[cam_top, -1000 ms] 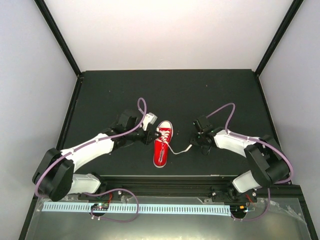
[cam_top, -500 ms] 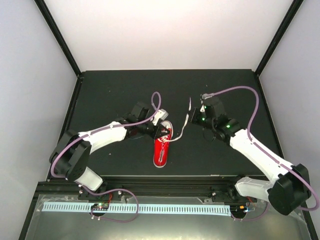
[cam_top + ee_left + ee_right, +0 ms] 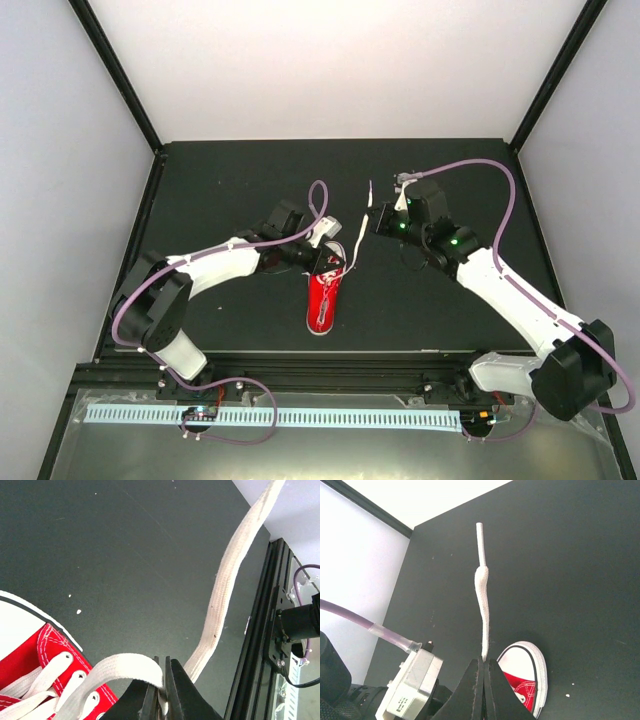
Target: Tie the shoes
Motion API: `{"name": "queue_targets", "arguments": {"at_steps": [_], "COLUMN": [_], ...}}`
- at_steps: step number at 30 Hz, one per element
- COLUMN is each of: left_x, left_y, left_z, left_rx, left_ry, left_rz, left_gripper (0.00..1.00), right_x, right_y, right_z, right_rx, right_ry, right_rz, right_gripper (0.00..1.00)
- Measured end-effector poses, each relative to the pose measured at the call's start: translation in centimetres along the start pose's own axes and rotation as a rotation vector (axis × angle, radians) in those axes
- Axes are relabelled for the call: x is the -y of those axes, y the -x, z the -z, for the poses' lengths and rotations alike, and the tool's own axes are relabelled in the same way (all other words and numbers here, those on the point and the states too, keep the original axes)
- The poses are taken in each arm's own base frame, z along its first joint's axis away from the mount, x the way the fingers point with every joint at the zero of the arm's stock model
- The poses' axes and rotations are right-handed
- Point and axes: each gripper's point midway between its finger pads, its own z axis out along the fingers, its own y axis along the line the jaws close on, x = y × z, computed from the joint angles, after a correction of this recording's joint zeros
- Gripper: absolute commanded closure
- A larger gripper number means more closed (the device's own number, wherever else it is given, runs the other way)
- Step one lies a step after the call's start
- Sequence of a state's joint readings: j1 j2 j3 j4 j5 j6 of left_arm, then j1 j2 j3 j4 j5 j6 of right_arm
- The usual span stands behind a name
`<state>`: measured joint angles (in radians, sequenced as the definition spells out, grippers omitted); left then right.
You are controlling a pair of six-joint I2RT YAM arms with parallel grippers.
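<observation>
A small red shoe (image 3: 321,295) with a white toe cap lies mid-table, toe toward the back. Over its front laces my left gripper (image 3: 326,262) is shut on a white lace loop (image 3: 125,665), the jaws (image 3: 162,692) pinching the flat band. The other lace (image 3: 220,595) runs up and away to the right. My right gripper (image 3: 378,225) is raised right of the toe and is shut on that lace (image 3: 356,246). Its free end (image 3: 482,590) sticks up past the fingertips (image 3: 484,662). The toe cap (image 3: 526,657) shows below.
Black mat (image 3: 240,180) covers the table between black corner posts and white walls. A black frame rail (image 3: 265,630) runs along the near edge. The left arm's wrist housing (image 3: 412,680) sits close beside the right gripper's fingers. Purple cables arch over both arms.
The right gripper shut on the lace near the mat, then lifted it up and back toward the toe. The left gripper moved right onto the shoe's front.
</observation>
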<state>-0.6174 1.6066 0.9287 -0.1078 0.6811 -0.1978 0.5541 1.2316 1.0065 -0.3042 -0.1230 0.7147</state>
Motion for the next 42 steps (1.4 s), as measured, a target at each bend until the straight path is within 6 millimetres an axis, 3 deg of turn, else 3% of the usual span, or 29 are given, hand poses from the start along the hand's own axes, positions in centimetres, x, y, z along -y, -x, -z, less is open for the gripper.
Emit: {"name": "queue_targets", "arguments": {"at_steps": [9,20,34,42], "left_x": [0.4,1.7,1.2,0.6], "left_y": [0.3,0.7,0.5,0.8], "left_z": [0.5,0.7,0.0,-0.5], "left_rx": [0.024,0.051,0.021,0.005], "left_ry": [-0.001,-0.025,-0.02,0.012], "left_rz": [-0.019,-0.061,-0.062,-0.059], "left_gripper": [0.97,0.91,0.8,0.8], "right_x": [0.2,0.6,0.1,-0.2], "right_y": [0.4,0.9,1.3,1.1], "right_z": [0.1,-0.3,-0.2,-0.2], "right_rx": [0.016,0.016,0.022,0.01], "right_ry": [-0.017,-0.061,-0.047,-0.031], "right_rz": [0.004,0.016,0.037,0.044], "right_gripper": [0.98,0.98,0.98,0.98]}}
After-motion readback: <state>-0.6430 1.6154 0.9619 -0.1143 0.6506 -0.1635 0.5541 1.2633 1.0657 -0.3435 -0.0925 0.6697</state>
